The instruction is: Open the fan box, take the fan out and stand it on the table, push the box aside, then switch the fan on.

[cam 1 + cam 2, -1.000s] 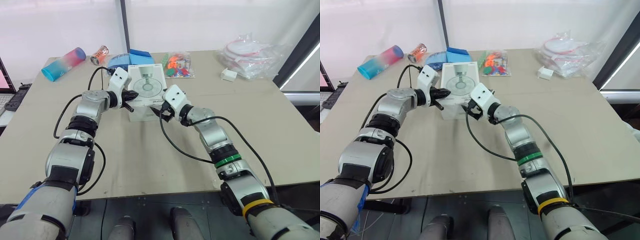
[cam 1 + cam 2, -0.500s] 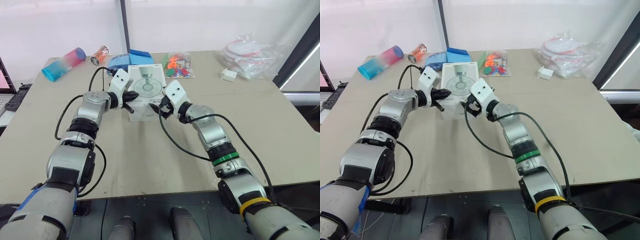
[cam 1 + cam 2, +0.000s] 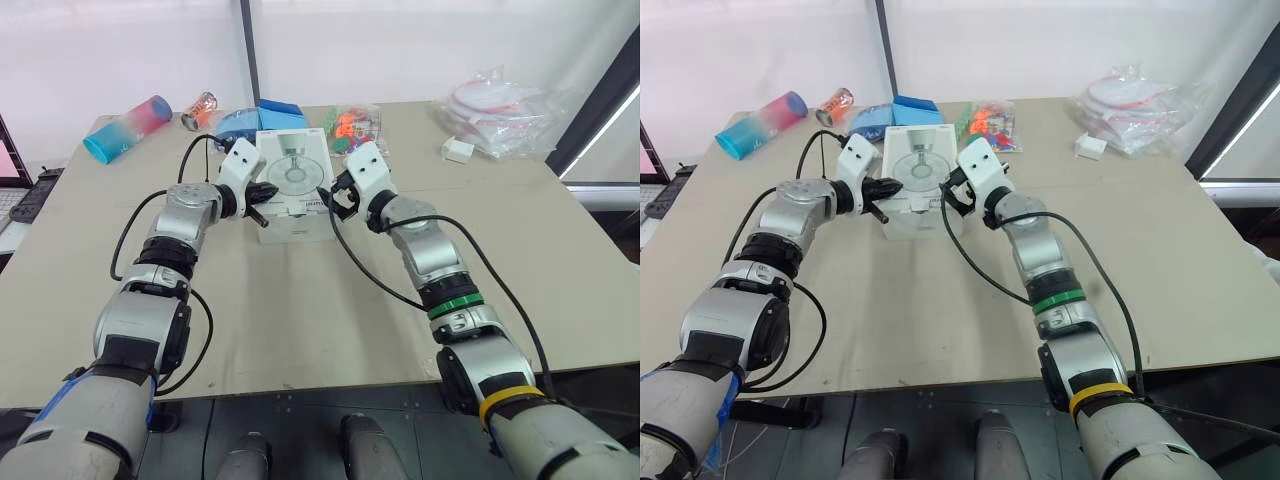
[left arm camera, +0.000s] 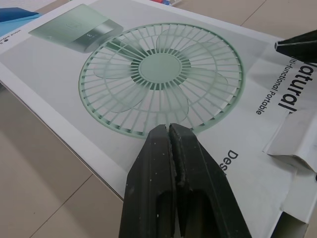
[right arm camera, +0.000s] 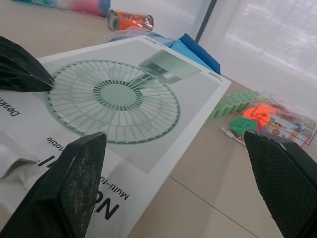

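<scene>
**Left eye view — fan box flanked by both grippers**

The fan box [image 3: 292, 190] is seen lying flat toward the far side of the table [image 3: 300, 310]. The left gripper [image 3: 262, 192] is held at its left edge, fingers pressed together — the right gripper [image 3: 333, 195] is spread wide at its right edge.

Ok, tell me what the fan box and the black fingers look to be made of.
Fan box: looks like thin white cardboard with a smooth printed face; a creased flap lifts at one end, bending as paperboard does. Fingers: black, matte and grainy, probably rubber or textured plastic; the look leaves open which.
</scene>
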